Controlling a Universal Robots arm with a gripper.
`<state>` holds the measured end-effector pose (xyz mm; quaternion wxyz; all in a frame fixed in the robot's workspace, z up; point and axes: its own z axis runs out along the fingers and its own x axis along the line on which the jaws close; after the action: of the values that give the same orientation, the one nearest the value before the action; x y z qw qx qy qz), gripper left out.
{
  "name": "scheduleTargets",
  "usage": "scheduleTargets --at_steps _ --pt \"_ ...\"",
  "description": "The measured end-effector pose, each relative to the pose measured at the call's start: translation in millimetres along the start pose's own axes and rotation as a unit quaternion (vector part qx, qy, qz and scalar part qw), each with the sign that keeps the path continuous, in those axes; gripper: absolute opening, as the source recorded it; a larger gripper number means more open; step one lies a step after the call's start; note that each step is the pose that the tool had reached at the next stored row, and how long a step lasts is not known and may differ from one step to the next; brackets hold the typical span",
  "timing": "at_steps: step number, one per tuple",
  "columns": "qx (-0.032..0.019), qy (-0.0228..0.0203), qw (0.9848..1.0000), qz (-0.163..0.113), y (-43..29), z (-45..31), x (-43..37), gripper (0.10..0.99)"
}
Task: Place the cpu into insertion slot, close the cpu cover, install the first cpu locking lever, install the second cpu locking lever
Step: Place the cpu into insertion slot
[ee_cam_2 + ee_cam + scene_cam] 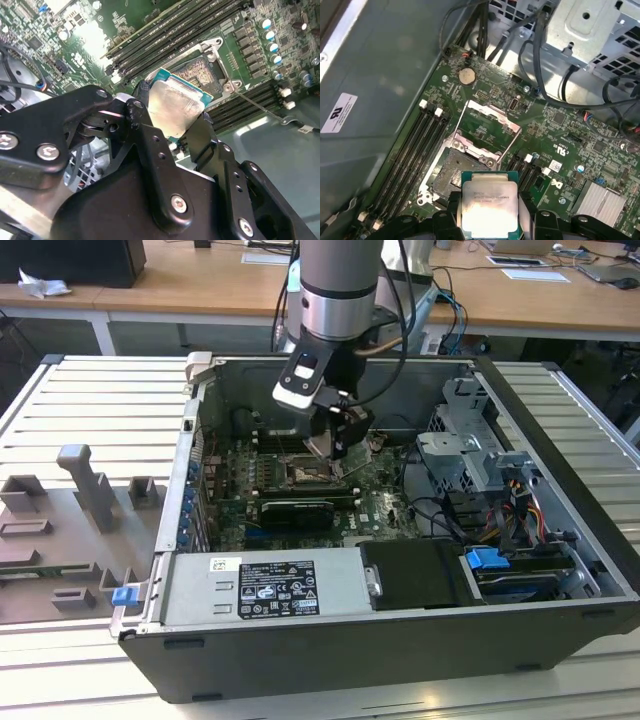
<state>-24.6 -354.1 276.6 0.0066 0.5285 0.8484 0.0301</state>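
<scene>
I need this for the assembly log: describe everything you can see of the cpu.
The cpu is a small flat square chip: a pale silver, metal-looking lid, smudged and shiny, with faint print, on a teal-green board whose edge shows around it. The gripper clamps it by two opposite edges, lid facing both wrist views. It hangs over the motherboard near the open insertion slot, not seated in it; only the fingers touch it.

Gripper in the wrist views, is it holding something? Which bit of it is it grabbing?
Yes. The gripper holds the cpu, pinched by two opposite side edges, shiny top showing, near the insertion slot.
</scene>
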Motion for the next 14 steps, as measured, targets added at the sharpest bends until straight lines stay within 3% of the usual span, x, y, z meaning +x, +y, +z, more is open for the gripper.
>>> scheduleTargets --at_steps 6,10,14 --pt "0.0000 -0.0045 0.9990 0.045 -0.2 3.4 -0.1 0.537" --pt "-0.0001 -0.0073 0.9971 0.075 -0.7 8.9 -0.1 0.537" --pt "-0.0002 -0.0101 0.9943 0.106 -1.2 16.4 -0.2 0.537"
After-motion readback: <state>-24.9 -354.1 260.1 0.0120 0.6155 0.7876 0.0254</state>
